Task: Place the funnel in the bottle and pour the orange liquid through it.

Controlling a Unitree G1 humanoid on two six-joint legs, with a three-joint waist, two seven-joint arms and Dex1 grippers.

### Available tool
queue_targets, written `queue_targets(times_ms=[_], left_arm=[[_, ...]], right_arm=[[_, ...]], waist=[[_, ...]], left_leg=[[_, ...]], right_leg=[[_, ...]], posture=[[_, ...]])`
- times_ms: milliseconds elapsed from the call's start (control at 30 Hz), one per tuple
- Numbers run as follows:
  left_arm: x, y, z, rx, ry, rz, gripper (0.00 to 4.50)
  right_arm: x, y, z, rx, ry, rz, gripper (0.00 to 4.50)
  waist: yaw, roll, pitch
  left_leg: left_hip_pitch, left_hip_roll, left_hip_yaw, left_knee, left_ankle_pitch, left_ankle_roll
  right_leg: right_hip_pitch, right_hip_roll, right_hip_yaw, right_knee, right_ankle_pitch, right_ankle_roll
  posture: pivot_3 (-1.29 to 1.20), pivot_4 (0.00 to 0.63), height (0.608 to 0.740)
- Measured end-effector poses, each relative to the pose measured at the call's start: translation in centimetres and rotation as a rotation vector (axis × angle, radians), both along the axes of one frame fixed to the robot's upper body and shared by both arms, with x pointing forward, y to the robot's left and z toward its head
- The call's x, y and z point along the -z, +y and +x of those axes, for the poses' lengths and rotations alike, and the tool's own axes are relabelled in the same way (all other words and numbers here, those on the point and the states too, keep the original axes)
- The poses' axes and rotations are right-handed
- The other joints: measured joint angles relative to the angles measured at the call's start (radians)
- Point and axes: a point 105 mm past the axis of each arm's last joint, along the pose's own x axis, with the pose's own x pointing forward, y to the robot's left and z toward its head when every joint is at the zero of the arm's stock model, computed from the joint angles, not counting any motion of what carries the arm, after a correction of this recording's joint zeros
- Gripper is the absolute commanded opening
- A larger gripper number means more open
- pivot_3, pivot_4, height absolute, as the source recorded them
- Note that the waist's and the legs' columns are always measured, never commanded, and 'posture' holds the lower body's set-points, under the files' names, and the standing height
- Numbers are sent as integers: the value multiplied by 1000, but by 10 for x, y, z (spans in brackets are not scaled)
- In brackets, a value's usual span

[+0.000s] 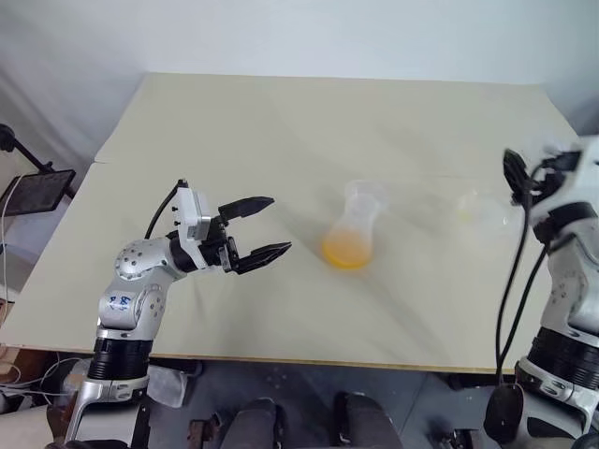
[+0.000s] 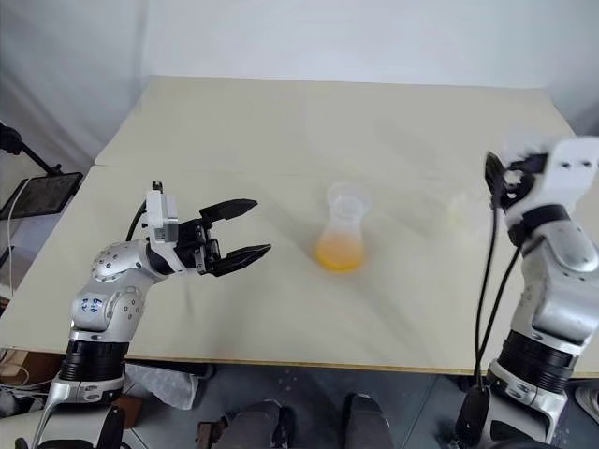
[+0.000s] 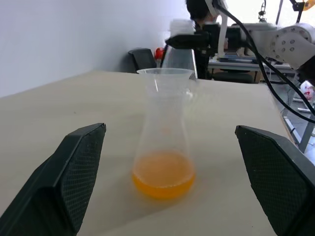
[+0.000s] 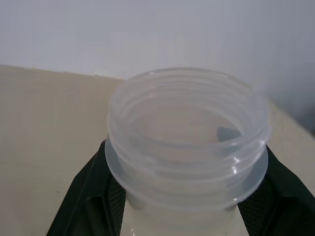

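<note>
Because the right gripper [image 4: 187,206] is pressed shut on the threaded neck of a second flask [image 4: 187,142], one black finger on each side just under the collar, the nearest risk sits in that grip. The flask hangs above the right part of the table [image 1: 281,122], close to its right edge. If it is let go while tilted or too high, it could tip and roll off. I can only make out a faint yellowish tint in it, so any remainder might drip onto the tabletop. Further in, the bottle [image 1: 352,234] stands upright near the middle of the table with the orange liquid [image 1: 346,251] pooled in its broad base. What I take to be the funnel [image 1: 365,195] sits in its neck as a flared rim. It appears to rest there loosely, so a bump could knock it out or upset the bottle and spill the liquid. The left gripper [image 1: 262,227] is the likeliest cause of that: its fingers are spread wide and aimed at the bottle from the left, well apart from it and holding nothing. An off-centre approach would push the bottle rather than straddle it. Bare tabletop lies between them, so nothing blocks either arm. A dark tablet on a stand [image 1: 37,190] sits off the table's left side, out of the way.
</note>
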Motion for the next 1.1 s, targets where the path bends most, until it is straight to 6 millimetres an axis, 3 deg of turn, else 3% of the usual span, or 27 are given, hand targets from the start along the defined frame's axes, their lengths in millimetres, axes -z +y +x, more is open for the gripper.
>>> queue_targets(times_ms=[67,167,367,667,867,1100], left_arm=[[0,-3,0,12,-1,-1,4500],[-2,-5,0,19,-9,1,4500],[-2,-5,0,19,-9,1,4500],[-2,-4,0,20,-9,5,4500],[2,2,-2,26,2,37,4500],[10,6,1,14,31,44,4500]], right_arm=[[13,-8,4,16,37,27,2486],[12,-14,6,36,23,8,2486],[15,-18,7,35,8,50,4463],[-1,-17,-13,-85,5,-39,4463],[2,-37,-36,-102,45,-79,4463],[21,-36,-71,-269,65,-35,4463]], waist=[[-4,1,1],[-5,3,1],[-1,3,1],[4,3,1],[7,3,1],[10,3,1]], left_leg=[[0,1,2,-1,0,0],[1,2,2,-1,1,0],[1,1,2,-1,1,0],[0,0,0,-1,1,0],[0,1,0,0,1,0],[0,1,0,-1,1,0]], right_leg=[[-1,0,0,0,0,0],[-1,0,0,0,0,0],[-1,0,1,0,0,0],[0,-1,2,-1,0,0],[0,-1,2,-1,0,0],[2,-2,3,-3,0,1]], posture=[[0,150,740],[0,150,740],[0,150,740],[0,150,740],[0,150,740],[0,150,740]])
